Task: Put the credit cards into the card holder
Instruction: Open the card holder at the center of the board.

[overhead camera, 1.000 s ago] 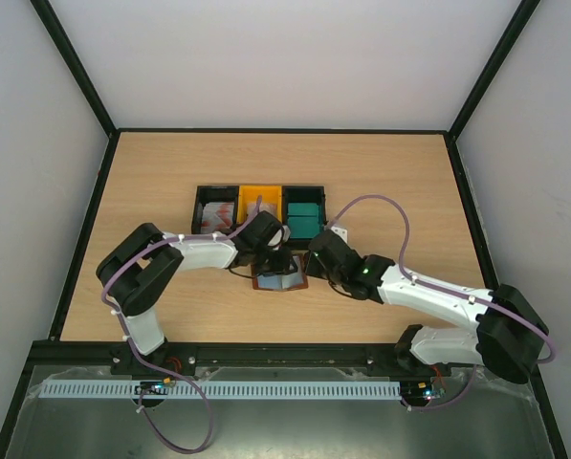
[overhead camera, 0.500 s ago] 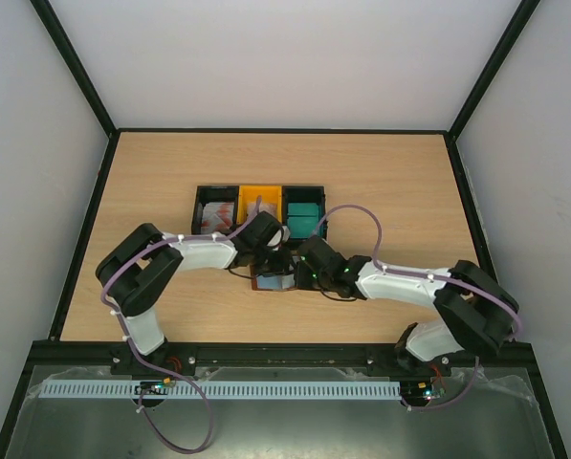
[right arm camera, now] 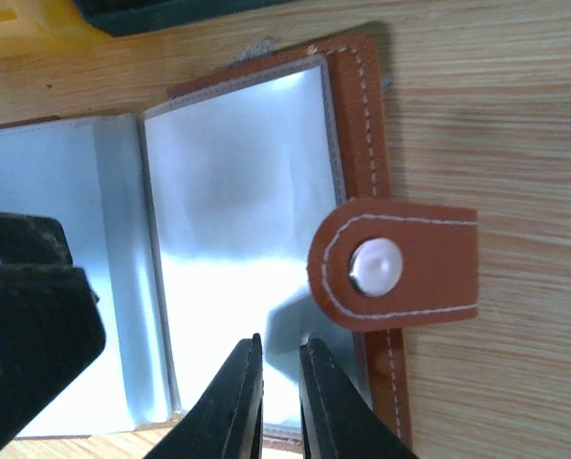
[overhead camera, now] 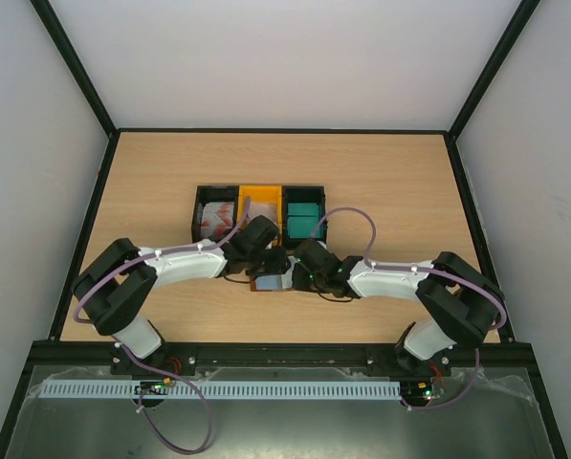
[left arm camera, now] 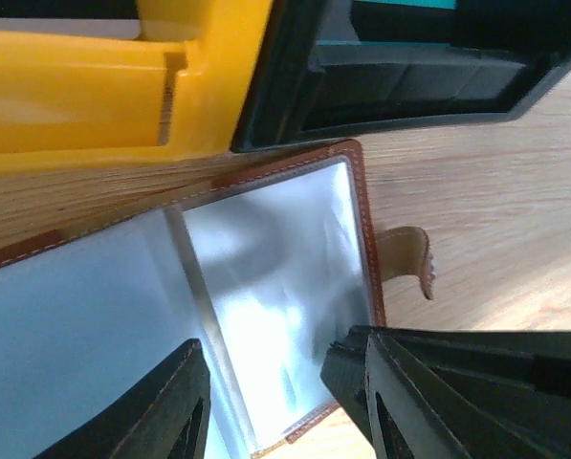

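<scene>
Near the middle of the surface (overhead camera: 170, 172), just on the near side of the row of bins (overhead camera: 197, 206), the card holder (overhead camera: 271, 282) lies opened flat with its clear sleeves up and its snap tab (right arm camera: 395, 265) folded over the right edge. Over the last second my right arm has mostly lowered, and the right gripper (right arm camera: 278, 349) now sits at the near edge of the right-hand sleeve. Its fingers are almost together with a sliver of gap, and I cannot tell whether they pinch the plastic or only rest on it. The left gripper (left arm camera: 271, 363) has spread wider and hangs with its fingers apart over the fold between the two sleeves, holding nothing. The sleeves I can see look empty. The white and red cards (overhead camera: 211, 222) and the teal cards (overhead camera: 304, 220) are in the bins. I read this as getting a pocket open; fetching a card comes next.
</scene>
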Motion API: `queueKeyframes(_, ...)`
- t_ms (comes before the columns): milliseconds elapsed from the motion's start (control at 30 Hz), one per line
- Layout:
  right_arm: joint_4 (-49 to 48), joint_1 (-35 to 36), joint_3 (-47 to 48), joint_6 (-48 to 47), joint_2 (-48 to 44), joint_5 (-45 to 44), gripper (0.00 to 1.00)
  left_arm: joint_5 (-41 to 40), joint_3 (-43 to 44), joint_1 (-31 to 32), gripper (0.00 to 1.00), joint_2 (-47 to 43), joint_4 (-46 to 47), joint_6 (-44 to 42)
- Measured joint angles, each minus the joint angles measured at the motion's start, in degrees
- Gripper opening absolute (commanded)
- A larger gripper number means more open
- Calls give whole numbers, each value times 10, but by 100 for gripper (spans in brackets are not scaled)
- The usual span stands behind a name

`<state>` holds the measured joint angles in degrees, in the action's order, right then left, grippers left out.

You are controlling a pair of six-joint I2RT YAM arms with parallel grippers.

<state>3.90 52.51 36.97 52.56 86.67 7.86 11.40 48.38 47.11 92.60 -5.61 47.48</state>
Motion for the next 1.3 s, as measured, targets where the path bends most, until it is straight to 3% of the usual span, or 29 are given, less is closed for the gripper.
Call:
queueKeyframes(367,-49,0,-16,-10,7,73,13,-180,25,70,40,19,-103,101)
queueKeyframes(733,-77,-24,-45,-60,-10,107,13,-219,59,89,38,59,-130,160)
queueKeyframes(933,-19,-51,-49,-99,-77,100,21,-221,60,92,49,56,-126,149)
queueKeyframes(1300,92,-57,40,-127,-157,67,23,-213,107,88,46,13,-136,108)
